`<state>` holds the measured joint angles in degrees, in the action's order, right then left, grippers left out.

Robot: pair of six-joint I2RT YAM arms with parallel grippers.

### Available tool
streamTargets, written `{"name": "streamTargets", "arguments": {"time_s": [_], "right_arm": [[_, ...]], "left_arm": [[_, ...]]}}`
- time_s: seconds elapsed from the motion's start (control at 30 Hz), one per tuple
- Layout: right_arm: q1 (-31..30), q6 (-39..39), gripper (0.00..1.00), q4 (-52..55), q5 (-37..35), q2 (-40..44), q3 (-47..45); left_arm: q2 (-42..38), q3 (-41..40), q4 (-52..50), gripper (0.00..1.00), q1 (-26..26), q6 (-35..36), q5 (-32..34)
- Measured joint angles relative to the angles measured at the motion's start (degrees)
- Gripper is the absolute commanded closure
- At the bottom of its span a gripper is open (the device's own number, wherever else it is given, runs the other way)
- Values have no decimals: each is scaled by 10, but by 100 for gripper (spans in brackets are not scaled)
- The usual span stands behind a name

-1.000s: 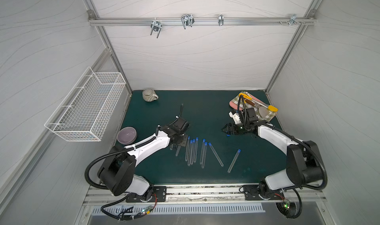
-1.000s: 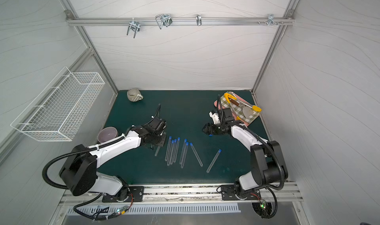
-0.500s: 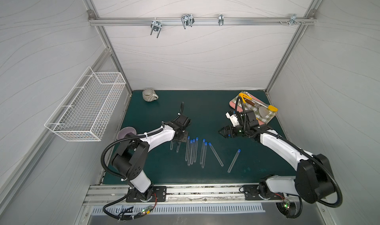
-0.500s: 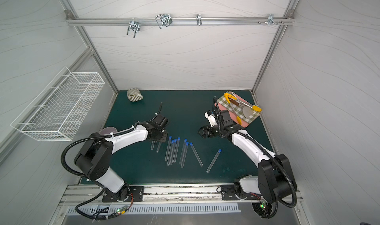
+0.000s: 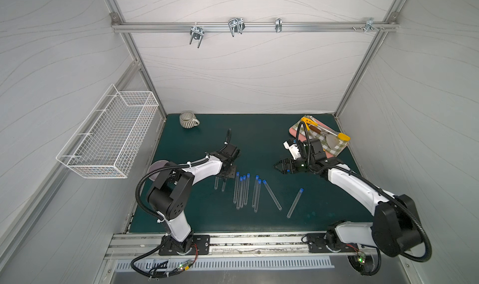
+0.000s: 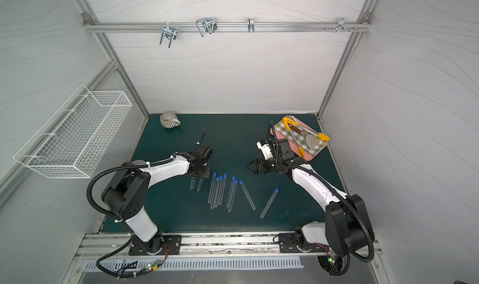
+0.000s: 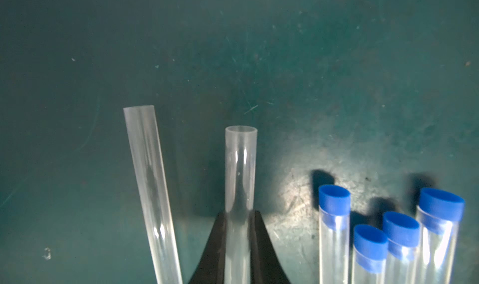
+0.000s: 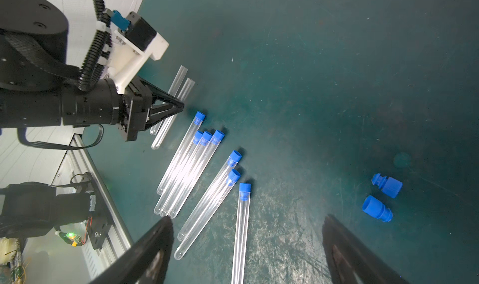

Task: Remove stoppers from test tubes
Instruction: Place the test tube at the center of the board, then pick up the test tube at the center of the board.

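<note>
Eight stoppered test tubes (image 5: 236, 189) lie flat on the dark green, scuffed surface (image 5: 259, 140): a close cluster of four, a pair just beside it, one angled next to the pair, and one apart toward the right arm. They are clear, smooth, thin and round-bottomed, so they probably roll easily. The stoppers (image 7: 334, 198) are bright blue matt plastic, short cylinders capping each mouth. The long axes run roughly from the robot's base toward the back wall, blue ends farthest from the base. Two open test tubes sit at the left end of the row with bare mouths. The held open tube (image 7: 239, 166) is pinched a little below its rim by the left fingers (image 7: 260, 241); whether it rests on the surface cannot be told. The spare open tube (image 7: 147, 179) lies just beside it, untouched. Two loose stoppers (image 8: 386, 185), flanged plugs, lie together on the surface near the right fingers (image 8: 153, 246), which are spread wide, empty, and hover beyond the blue ends. The nearest stoppered tube lies just to the right of the left fingers, nearly parallel to the held one. By this layout the left arm is nearer the tube bodies and the right arm nearer the stoppers.
</note>
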<state>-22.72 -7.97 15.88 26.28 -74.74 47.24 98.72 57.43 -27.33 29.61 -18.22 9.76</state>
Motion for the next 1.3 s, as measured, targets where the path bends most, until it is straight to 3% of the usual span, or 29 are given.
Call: {"name": "streamTargets", "arguments": {"time_s": [0.33, 0.43, 0.9, 1.3], "right_arm": [[11, -3, 10, 1, 9, 19, -9], [11, -5, 10, 3, 10, 35, -9], [5, -16, 7, 53, 34, 119, -56], [-23, -33, 1, 56, 59, 125, -73]], "left_arm": [[12, 19, -2, 58, -2, -1, 5], [5, 22, -5, 55, -2, 0, 6], [-160, -13, -38, 54, 63, -20, -5], [-151, -45, -22, 60, 83, -55, -34]]}}
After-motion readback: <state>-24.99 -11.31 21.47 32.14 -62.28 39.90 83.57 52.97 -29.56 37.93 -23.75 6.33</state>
